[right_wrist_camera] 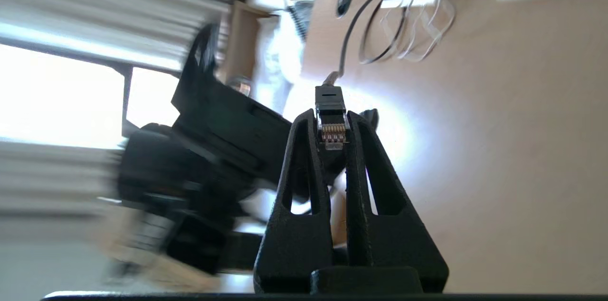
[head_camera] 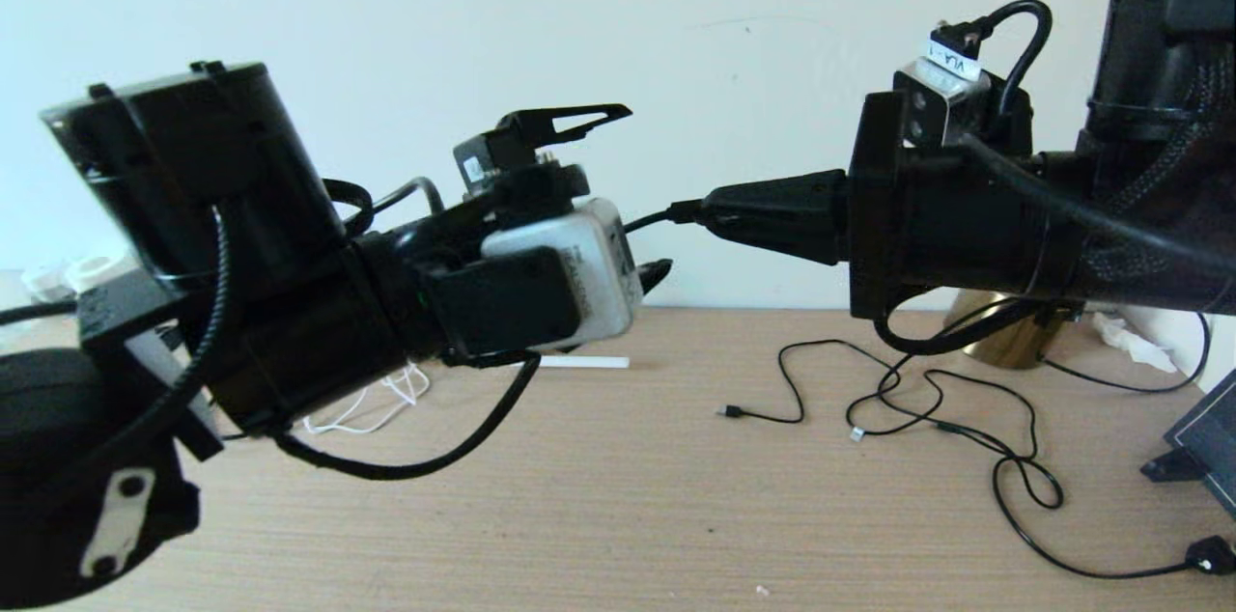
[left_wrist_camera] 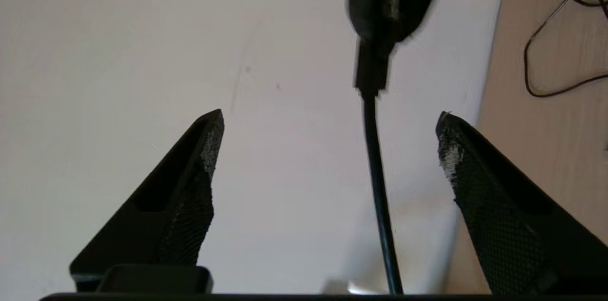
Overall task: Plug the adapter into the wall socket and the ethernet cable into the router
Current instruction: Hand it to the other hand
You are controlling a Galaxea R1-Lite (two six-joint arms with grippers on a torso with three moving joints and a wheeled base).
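Ethernet work was the step in hand at this moment, as far as you could judge. Your right pincer (right_wrist_camera: 333,123) was closed tight on the plug end of the ethernet cable (right_wrist_camera: 331,101), with the gold contacts of the plug facing the wrist camera and the black cable running away beyond the fingertips, across toward the left pincer.

Your left pincer (left_wrist_camera: 327,120) was wide open and held nothing. The same black cable passed between its two fingers (left_wrist_camera: 190,196) without touching either of them, and the tip of the right pincer stood just ahead of it. In the head view both arms were lifted above the counter, tip facing tip, very near each other.

Router and wall socket could not be clearly made out in these views, and neither could the adapter. A white stick (head_camera: 584,362) lay on the counter below the left pincer; it may be one antenna, but you could not be sure. Thin black cords (head_camera: 927,400) lay loose under the right pincer, and they were not the ethernet cable.

Next move, in my judgement, called for the left pincer to close on the cable just behind the plug, so the right one could take a better grip. Otherwise you had to find the router port first.
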